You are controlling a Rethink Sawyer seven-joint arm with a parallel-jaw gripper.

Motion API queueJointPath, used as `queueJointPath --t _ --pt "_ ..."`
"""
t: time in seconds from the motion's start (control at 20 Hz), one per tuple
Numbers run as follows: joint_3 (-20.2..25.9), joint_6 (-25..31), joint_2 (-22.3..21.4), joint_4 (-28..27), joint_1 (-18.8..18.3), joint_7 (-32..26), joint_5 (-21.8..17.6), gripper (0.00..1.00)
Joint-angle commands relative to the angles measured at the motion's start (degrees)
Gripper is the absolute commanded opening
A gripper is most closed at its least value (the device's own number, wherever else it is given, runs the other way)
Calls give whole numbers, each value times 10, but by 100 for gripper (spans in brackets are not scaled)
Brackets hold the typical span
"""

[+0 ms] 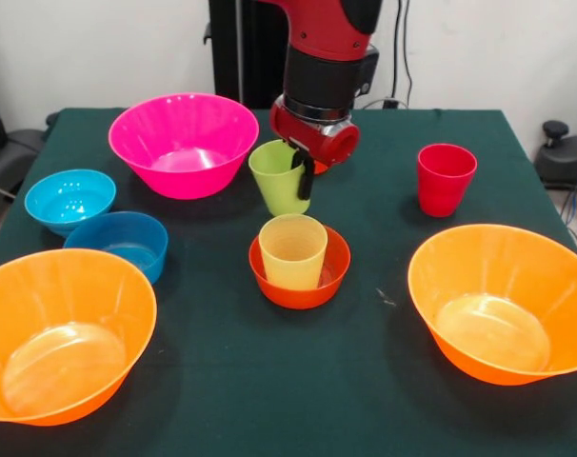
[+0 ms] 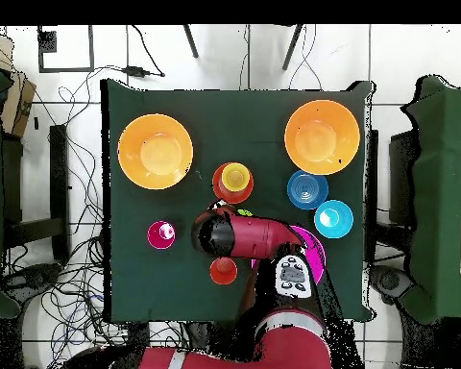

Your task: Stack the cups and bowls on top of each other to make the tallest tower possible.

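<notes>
Green tbl (image 1: 269,381) front edge bare | gripper (image 1: 301,176) on lime cup (image 1: 279,178) rim

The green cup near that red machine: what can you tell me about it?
The green cup is a small, tapered tumbler of lime, opaque plastic, open end up and tilted slightly. It sits near the middle of the table, between the pink bowl and red cup, behind the yellow cup. The hand grips its rim, one dark finger outside the wall.
</notes>
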Motion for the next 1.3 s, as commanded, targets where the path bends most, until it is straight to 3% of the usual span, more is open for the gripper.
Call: queueJointPath --t 0.05,0.3,0.35,1.3 --pt "60 -22 1 21 13 42 4 0" --pt "58 -22 2 21 16 44 5 0" --pt "58 -22 2 21 17 45 6 100" --pt "56 6 -4 42 29 67 38 100"
